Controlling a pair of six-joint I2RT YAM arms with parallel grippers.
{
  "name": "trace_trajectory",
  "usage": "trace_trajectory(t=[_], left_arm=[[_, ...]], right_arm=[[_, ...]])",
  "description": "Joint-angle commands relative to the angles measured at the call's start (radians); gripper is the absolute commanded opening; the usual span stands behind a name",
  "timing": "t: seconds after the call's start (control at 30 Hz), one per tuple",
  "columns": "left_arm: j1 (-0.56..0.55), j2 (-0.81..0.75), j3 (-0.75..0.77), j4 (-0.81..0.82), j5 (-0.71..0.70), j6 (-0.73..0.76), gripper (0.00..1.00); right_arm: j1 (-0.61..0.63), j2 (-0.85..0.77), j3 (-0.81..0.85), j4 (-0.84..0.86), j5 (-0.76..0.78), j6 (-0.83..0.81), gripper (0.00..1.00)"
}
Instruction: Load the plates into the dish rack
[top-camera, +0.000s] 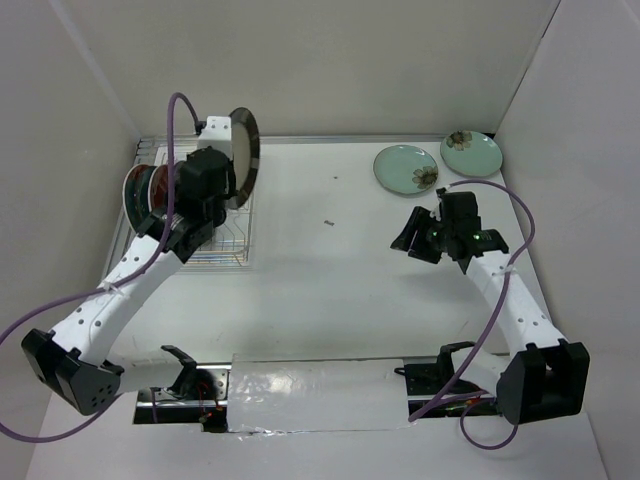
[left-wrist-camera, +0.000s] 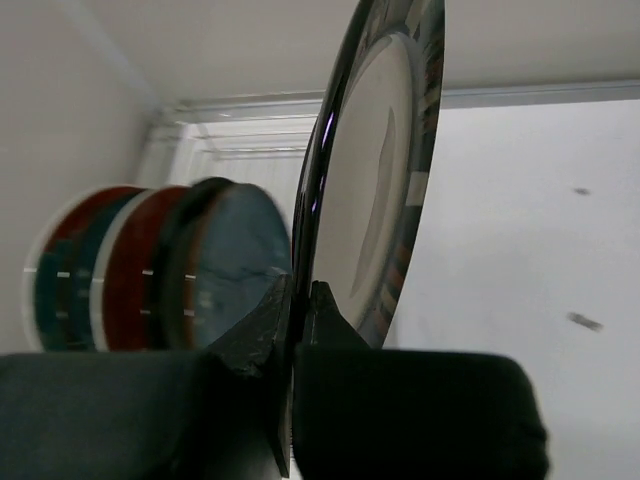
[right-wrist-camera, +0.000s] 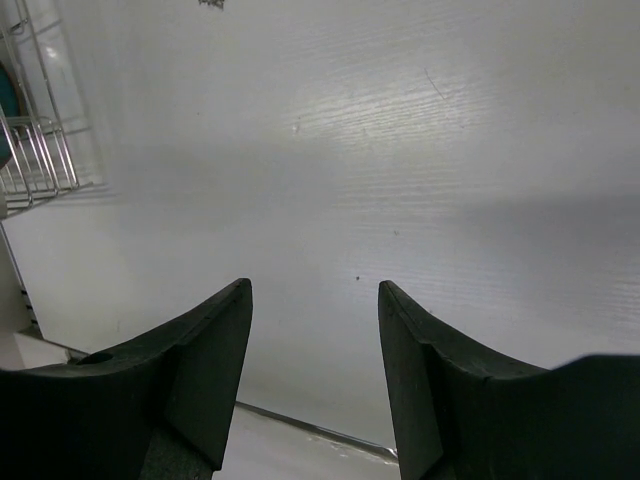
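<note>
Cream plate (top-camera: 243, 155), dark-rimmed, stands on edge at the rack's (top-camera: 215, 250) 1 o'clock corner. We cannot tell whether it is seated in the wires or clear of them. Left gripper (left-wrist-camera: 298, 310) has its jaws pinched on this plate's rim.

Racked plates (top-camera: 140, 190) stand upright toward the rack's 9 o'clock end. We count at least 3 in the left wrist view, red and dark teal, and others may hide behind them.

2 mint plates (top-camera: 406, 168) (top-camera: 471, 153) lie flat at the table's (top-camera: 330, 290) 1 o'clock corner, just beside each other and well apart from the rack.

Right gripper (right-wrist-camera: 315, 310) hangs at about 3 o'clock over bare table, jaws apart, holding nothing. The mint plates sit near it, toward 12.

Our reading: loading is well past halfway. What is left is slotting the cream plate, then the 2 mint ones.
</note>
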Motion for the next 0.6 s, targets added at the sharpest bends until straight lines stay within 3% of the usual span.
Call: trace_trajectory(t=[0.0, 0.3, 0.57], left_arm=[[0.033, -0.045, 0.067, 0.25, -0.184, 0.259, 0.0], [0.135, 0.004, 0.013, 0.283, -0.172, 0.318, 0.0], [0.218, 0.035, -0.027, 0.243, -0.092, 0.255, 0.0]], right_arm=[[-0.006, 0.011, -0.004, 0.059, -0.039, -0.018, 0.6], [-0.016, 0.021, -0.013, 0.069, -0.036, -0.018, 0.6], [-0.016, 0.011, -0.044, 0.079, -0.027, -0.009, 0.6]])
